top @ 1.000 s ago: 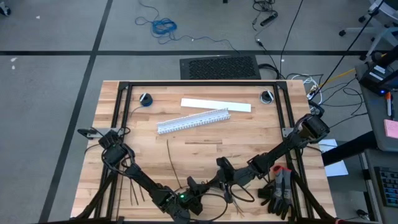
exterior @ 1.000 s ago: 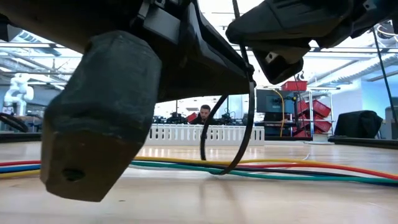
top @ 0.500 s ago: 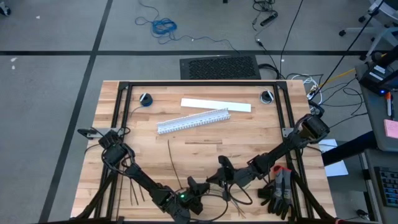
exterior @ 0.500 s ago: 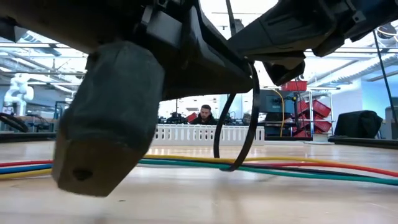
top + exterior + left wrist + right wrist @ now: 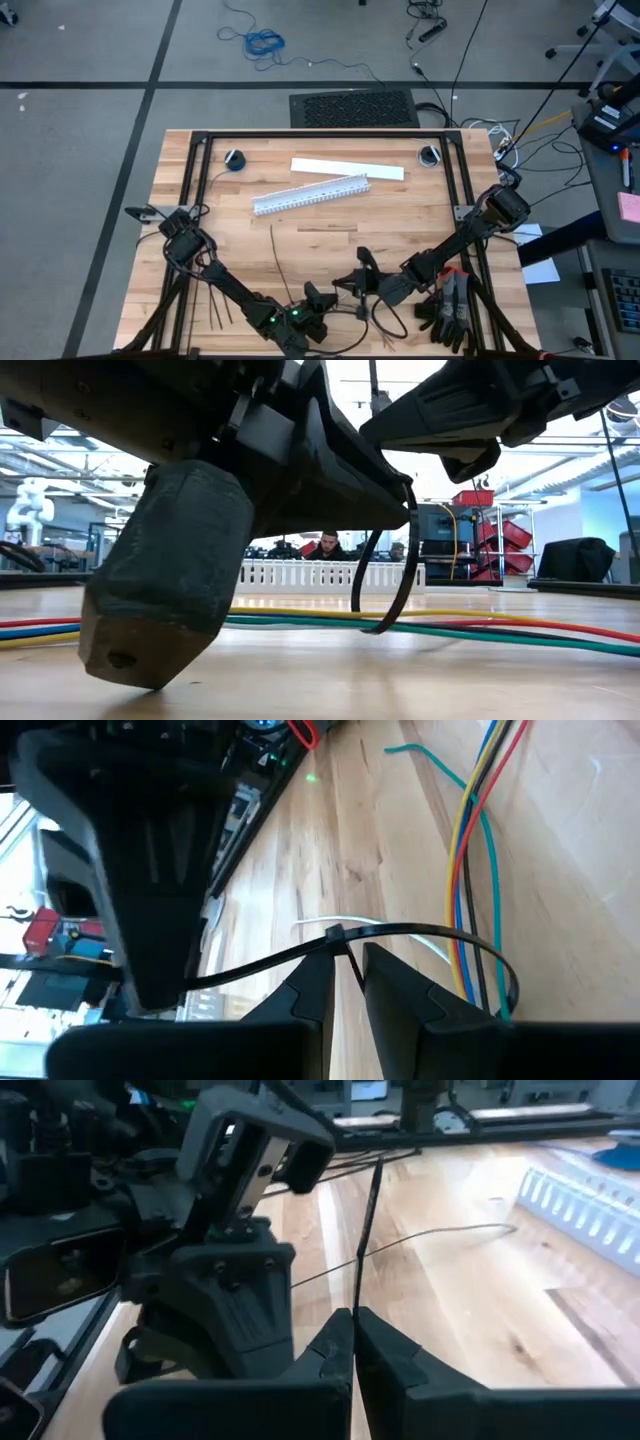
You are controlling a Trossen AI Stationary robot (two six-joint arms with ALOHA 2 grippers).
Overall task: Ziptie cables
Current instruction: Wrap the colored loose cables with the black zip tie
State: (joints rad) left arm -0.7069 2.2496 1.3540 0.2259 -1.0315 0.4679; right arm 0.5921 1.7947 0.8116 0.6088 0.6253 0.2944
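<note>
The ziptie (image 5: 420, 932) is looping around the cables (image 5: 470, 870), its head pinched by the left gripper (image 5: 345, 982). The right gripper (image 5: 353, 1342), clenched, is pulling its tail. Springy, slick plastic: best gripped near the head.

In the high view, the two dark arms cover the near table edge, so the thin coloured wires lying there can be seen only in part, and the black plastic ziptie loop (image 5: 388, 322) is too thin to follow to its ends. In the low view, the big dark left arm housing (image 5: 165, 585) is cut off by the top edge and blocks much of the long white slotted plastic duct (image 5: 330, 575). In the left wrist view, the red, yellow, blue and black wires run off the top edge.
</note>
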